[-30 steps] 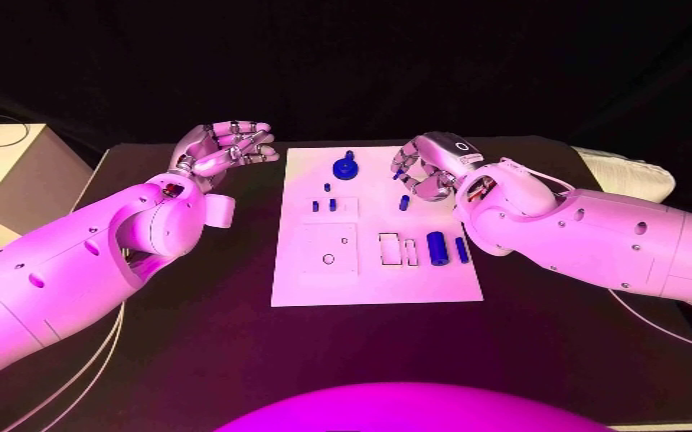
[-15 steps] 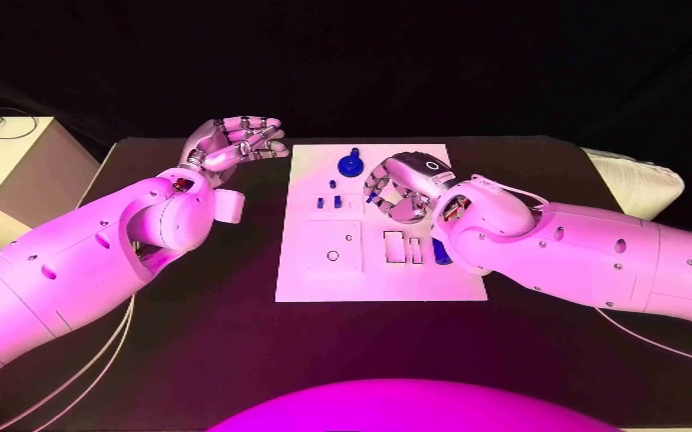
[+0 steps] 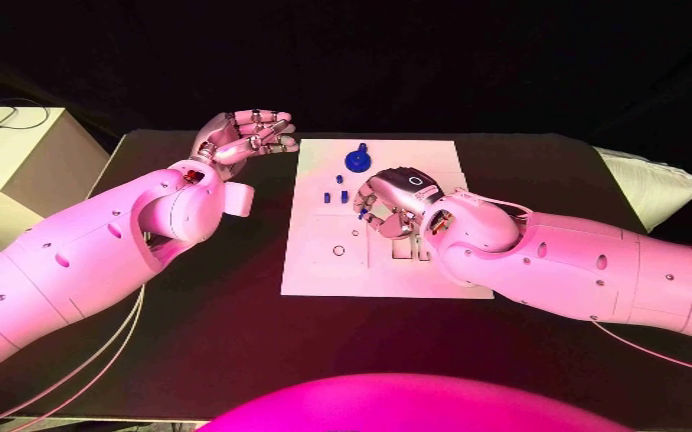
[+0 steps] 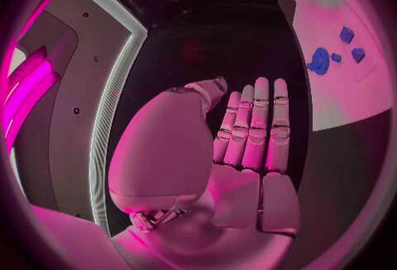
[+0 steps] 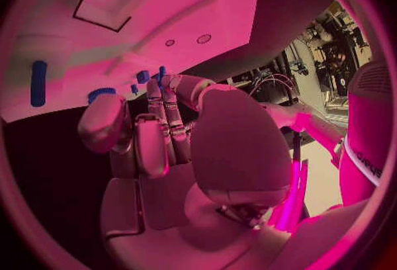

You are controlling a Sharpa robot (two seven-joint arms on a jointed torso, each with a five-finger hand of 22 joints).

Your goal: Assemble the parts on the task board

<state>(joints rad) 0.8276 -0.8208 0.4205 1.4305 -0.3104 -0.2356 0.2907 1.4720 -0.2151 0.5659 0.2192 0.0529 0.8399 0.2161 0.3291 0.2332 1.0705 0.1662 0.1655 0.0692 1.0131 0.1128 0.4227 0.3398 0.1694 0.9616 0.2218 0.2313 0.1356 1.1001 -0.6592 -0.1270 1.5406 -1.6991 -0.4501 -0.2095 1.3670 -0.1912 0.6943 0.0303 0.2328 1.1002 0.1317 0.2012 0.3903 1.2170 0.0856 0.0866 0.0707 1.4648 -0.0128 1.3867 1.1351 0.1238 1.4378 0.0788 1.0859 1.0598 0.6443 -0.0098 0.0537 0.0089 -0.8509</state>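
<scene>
Right hand hovers over mid-board, fingers curled on a blue part, small blue parts just at its 9 o'clock; left hand, fingers apart, waits off-board at 10 o'clock.

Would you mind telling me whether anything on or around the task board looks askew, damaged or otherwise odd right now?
Nothing stands out. The task board lies flat on the black table, and the blue parts on it look intact. The right hand hovers over the board's middle; the left hand is off its edge, holding nothing.
</scene>
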